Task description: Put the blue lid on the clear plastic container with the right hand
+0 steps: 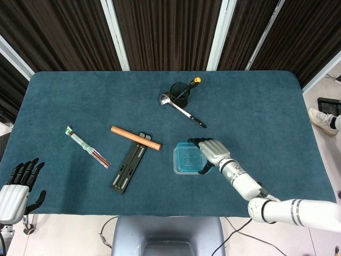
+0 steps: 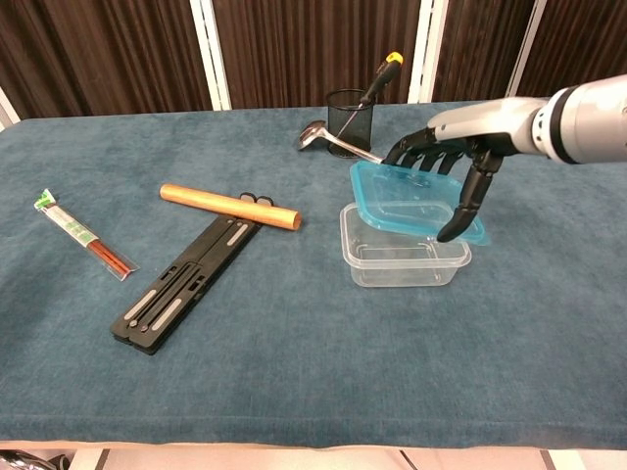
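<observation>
Chest view has the right hand (image 2: 453,164) over the clear plastic container (image 2: 404,257), and it grips the blue lid (image 2: 407,204) from above, fingers (image 2: 417,149) hooked over the far edge and the thumb down at the lid's right near corner. The lid sits just above the container's rim, tilted, its far side higher than its near side, not seated flat. From the head view the blue lid (image 1: 188,157) covers nearly the whole container (image 1: 177,169), with only a strip of clear rim showing along the left and near edges, and the right hand (image 1: 209,151) sits at the lid's right side.

Down in the near left corner of the head view, off the worktop (image 1: 266,106), the left hand (image 1: 19,184) holds nothing, its dark fingers (image 1: 25,170) spread apart.

Over on the teal worktop (image 2: 294,372), a wooden rolling pin (image 2: 229,207) lies left of the container, touching the far end of a black folding stand (image 2: 183,283). Further left lies a packet of chopsticks (image 2: 81,235). At the far side stands a black mesh pen cup (image 2: 348,121) with a yellow-handled screwdriver (image 2: 380,76) in it, and a ladle (image 2: 327,139) lies just beside the cup, its handle running behind the lid.
</observation>
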You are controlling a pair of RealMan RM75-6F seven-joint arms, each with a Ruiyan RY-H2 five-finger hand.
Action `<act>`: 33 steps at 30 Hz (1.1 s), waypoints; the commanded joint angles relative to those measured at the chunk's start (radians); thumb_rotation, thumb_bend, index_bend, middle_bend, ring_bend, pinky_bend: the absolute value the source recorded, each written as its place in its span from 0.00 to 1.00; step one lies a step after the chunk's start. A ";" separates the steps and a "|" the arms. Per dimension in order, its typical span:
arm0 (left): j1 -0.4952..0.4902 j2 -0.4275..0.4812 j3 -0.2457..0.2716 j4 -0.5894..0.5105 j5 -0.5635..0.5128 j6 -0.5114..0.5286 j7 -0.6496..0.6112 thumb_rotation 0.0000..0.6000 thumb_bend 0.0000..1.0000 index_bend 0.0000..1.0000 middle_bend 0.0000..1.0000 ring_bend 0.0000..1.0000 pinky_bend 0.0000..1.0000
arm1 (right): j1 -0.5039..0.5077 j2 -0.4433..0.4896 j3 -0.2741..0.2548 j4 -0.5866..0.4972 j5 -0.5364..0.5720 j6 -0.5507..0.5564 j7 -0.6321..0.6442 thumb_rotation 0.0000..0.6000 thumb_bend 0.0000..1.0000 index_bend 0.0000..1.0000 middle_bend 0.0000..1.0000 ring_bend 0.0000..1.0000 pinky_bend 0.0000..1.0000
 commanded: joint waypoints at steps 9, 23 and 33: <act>-0.002 0.000 0.000 -0.001 -0.001 -0.003 0.001 1.00 0.42 0.00 0.00 0.00 0.07 | 0.036 -0.050 -0.032 0.045 0.074 0.016 -0.027 1.00 0.29 0.76 0.49 0.42 0.30; -0.001 0.000 -0.001 -0.001 -0.001 -0.001 -0.001 1.00 0.42 0.00 0.00 0.00 0.07 | 0.044 -0.070 -0.044 0.061 0.066 0.026 -0.027 1.00 0.29 0.76 0.49 0.42 0.30; -0.002 -0.001 -0.001 -0.001 -0.001 -0.004 0.000 1.00 0.42 0.00 0.00 0.00 0.07 | 0.056 -0.094 -0.054 0.075 0.076 0.031 -0.045 1.00 0.29 0.76 0.49 0.42 0.30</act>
